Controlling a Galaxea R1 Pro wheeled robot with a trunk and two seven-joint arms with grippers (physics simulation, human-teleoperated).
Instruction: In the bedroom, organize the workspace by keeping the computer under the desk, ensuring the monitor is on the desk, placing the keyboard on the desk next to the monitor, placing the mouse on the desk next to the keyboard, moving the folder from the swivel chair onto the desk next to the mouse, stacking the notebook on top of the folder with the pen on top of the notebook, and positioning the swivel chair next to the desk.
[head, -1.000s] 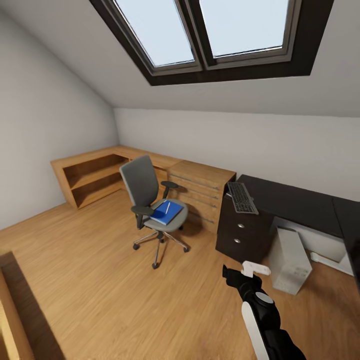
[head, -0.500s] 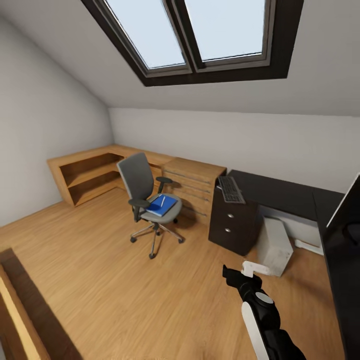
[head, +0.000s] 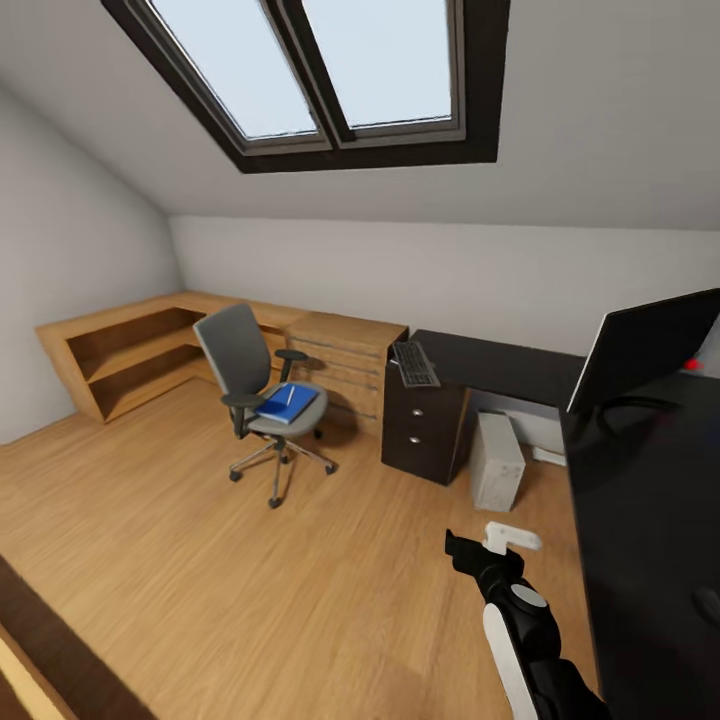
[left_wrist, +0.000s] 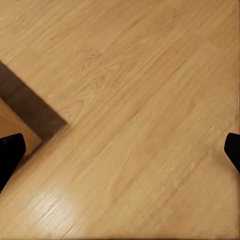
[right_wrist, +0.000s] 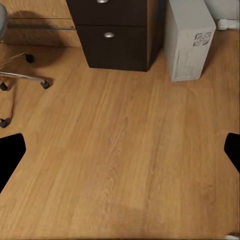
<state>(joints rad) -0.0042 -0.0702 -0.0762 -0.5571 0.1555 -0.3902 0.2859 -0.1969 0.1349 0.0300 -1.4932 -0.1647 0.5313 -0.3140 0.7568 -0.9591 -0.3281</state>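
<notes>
The grey swivel chair (head: 243, 372) stands on the floor left of the black desk (head: 505, 367). On its seat lies the blue folder (head: 286, 404) with the white pen (head: 290, 396) on top; I cannot make out the notebook. The keyboard (head: 415, 363) rests on the desk above the drawer pedestal (head: 425, 430). Beside the pedestal, under the desk, stands the computer (head: 497, 462) (right_wrist: 190, 42). The monitor (head: 650, 348) sits on the near wing. A small dark shape (head: 708, 605), perhaps the mouse, lies there. My right gripper (right_wrist: 120, 152) and left gripper (left_wrist: 120, 150) hang open over the floor.
Light-wood shelves (head: 120, 355) and a drawer chest (head: 345, 365) line the far wall behind the chair. Wood floor (head: 250, 560) stretches between me and the desk. A light-wood furniture corner (left_wrist: 15, 125) lies below my left gripper. Skylights (head: 310, 70) are overhead.
The whole view has swung to the right, so the chair, desk and computer sit further left and the monitor has come into sight. Nothing in the room has moved.
</notes>
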